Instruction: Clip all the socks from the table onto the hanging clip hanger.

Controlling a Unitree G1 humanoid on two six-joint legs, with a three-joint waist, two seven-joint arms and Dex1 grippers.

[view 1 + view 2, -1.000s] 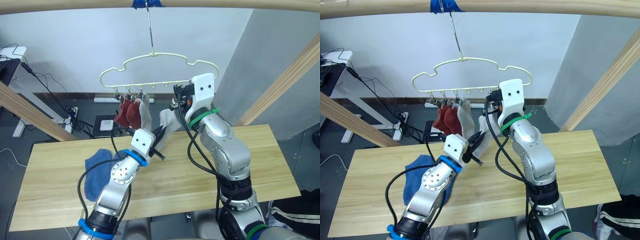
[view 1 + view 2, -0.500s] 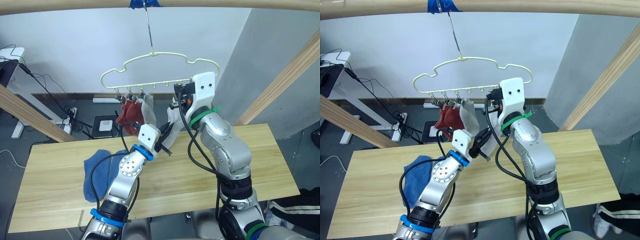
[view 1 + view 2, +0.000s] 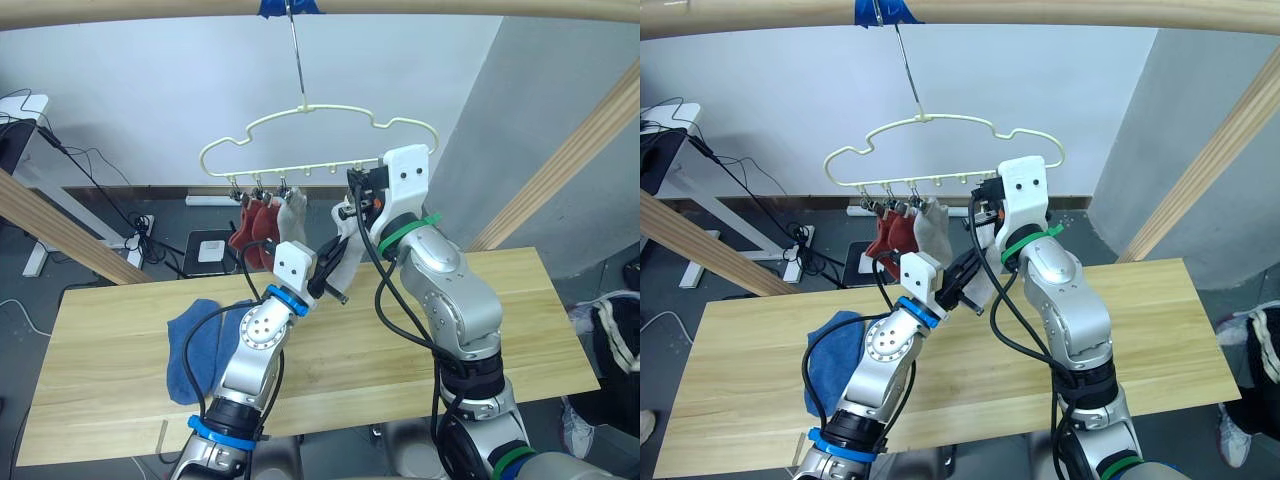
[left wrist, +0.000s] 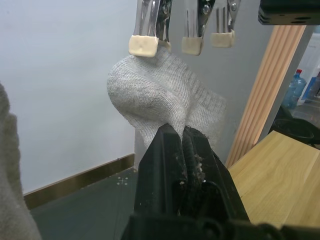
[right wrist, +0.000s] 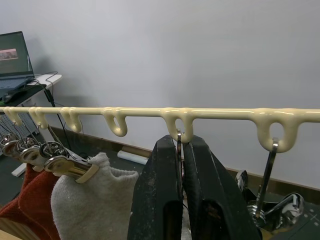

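- Now hanging from the wooden crossbar (image 3: 400,8): the clip hanger (image 3: 320,135), long axis level and running left to right, hook straight up.
- Clipped along its left end, toes pointing down: two brick-red socks (image 3: 252,228) and one light grey sock (image 3: 293,218).
- Held up to a clip: a second grey sock (image 4: 165,107), long axis slanting down towards the table (image 3: 520,300), pinched partway along by the left gripper (image 4: 181,135), fingers pressed together on the fabric.
- Closed around a clip's wire under the hanger bar: the right gripper (image 5: 181,145).
- Left in a heap at the table's left part: the blue socks (image 3: 198,345), individual count not discernible.
- Compared with a second ago: left gripper and its grey sock higher and nearer the clips; right gripper unmoved.
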